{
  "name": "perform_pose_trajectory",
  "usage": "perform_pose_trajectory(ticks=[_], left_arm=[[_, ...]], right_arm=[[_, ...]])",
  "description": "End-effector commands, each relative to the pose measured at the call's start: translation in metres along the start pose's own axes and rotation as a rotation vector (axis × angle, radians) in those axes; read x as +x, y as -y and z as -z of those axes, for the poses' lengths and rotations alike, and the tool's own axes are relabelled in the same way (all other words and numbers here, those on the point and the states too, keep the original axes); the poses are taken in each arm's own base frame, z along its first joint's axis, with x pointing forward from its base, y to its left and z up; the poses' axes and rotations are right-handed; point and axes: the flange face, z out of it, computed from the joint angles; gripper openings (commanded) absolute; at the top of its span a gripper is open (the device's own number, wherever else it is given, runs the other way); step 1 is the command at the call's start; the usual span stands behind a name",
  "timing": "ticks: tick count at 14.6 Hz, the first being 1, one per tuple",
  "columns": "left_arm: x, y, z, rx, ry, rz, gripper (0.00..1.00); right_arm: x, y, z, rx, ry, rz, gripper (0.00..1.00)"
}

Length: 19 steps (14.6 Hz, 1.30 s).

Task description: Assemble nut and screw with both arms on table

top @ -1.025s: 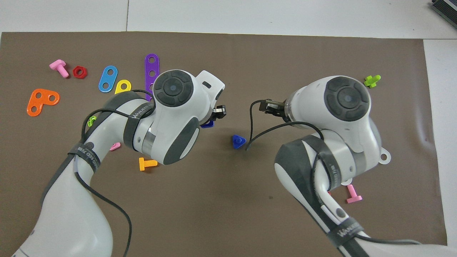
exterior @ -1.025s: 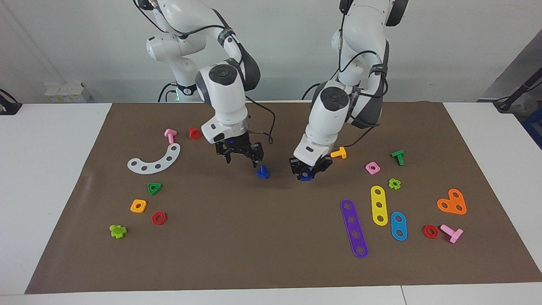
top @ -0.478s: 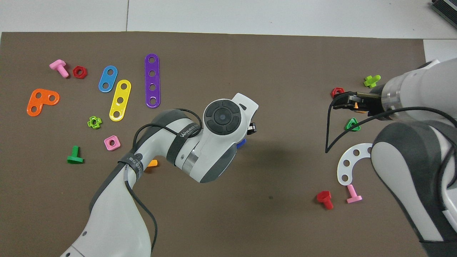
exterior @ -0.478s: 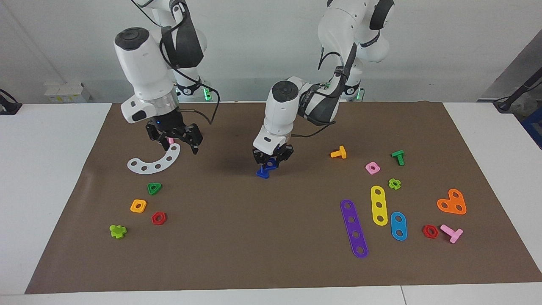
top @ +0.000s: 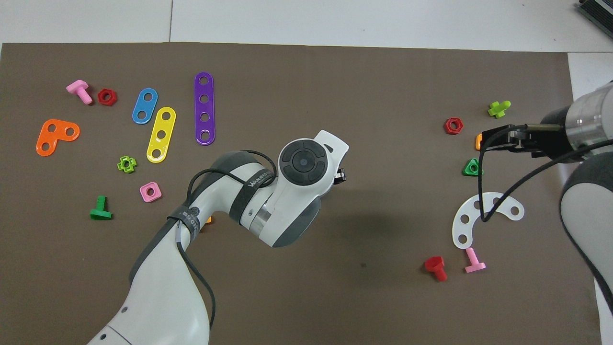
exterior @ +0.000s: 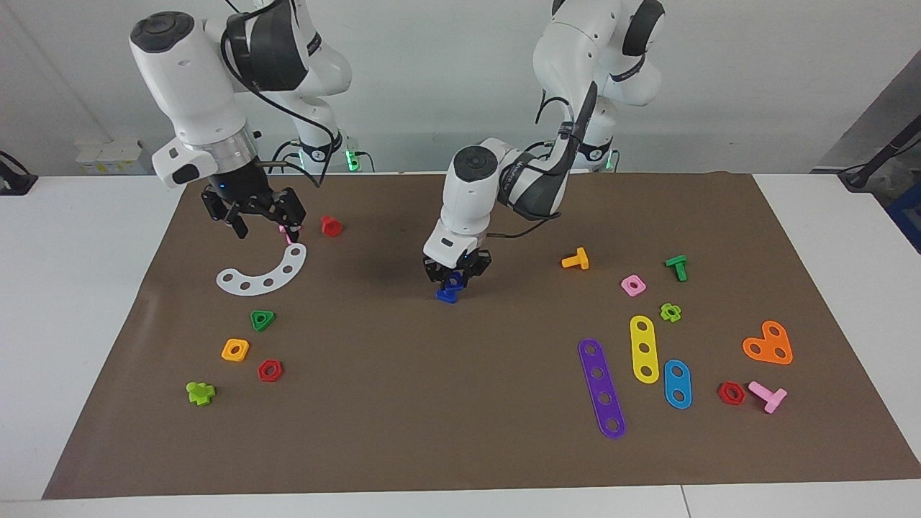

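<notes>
The dark-blue screw (exterior: 446,296) stands head down on the brown mat (exterior: 460,403) of the table, near the middle. My left gripper (exterior: 455,278) is right over it, shut on the dark-blue nut (exterior: 453,280), which sits on the screw's shaft. In the overhead view the left wrist (top: 302,165) hides both the nut and the screw. My right gripper (exterior: 264,227) is open and empty. It hangs raised at the right arm's end of the table, and it also shows in the overhead view (top: 498,140).
A white arc plate (exterior: 263,274), a red bolt (exterior: 331,226), a green triangle nut (exterior: 262,319), an orange square nut (exterior: 235,350) and a red hex nut (exterior: 270,370) lie at the right arm's end. An orange bolt (exterior: 575,259), a pink nut (exterior: 632,285) and several coloured plates lie at the left arm's end.
My left gripper carried the nut across to the screw and lowered it onto the shaft. My right arm let go near the screw, pulled back to its end and rose.
</notes>
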Motion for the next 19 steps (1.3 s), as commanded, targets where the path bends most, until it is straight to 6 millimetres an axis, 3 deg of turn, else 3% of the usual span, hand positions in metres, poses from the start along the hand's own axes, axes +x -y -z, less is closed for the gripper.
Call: perform_pose_trajectory(ticks=[1,9,10,11,12,16,18,19], left_arm=[[-0.01,-0.001,-0.013,-0.028,-0.02,0.03,0.0],[-0.015,-0.001,-0.019,-0.03,-0.026,0.022,0.0],[-0.015,-0.002,-0.017,-0.034,-0.029,0.022,0.47],[-0.015,-0.002,-0.018,-0.029,-0.033,0.015,0.87],[-0.014,-0.003,-0.016,-0.027,-0.039,0.006,1.0],[-0.011,-0.006,-0.004,-0.006,-0.025,0.001,1.0],[0.012,-0.006,0.015,0.039,0.01,0.019,1.0],[0.034,0.001,0.032,0.051,0.021,0.042,1.0]], right_arm=[[-0.002,-0.001,0.007,-0.002,0.029,0.069,1.0],[-0.01,0.005,0.007,-0.06,0.036,0.181,1.0],[-0.01,0.005,0.007,-0.06,0.037,0.18,1.0],[-0.011,0.005,0.005,-0.062,0.04,0.178,1.0],[-0.012,0.005,0.007,-0.062,0.034,0.175,1.0],[-0.013,0.006,0.006,-0.044,0.042,0.115,1.0],[-0.016,0.008,0.003,-0.046,0.049,0.095,1.0],[-0.016,0.008,0.003,-0.046,0.046,0.093,1.0]])
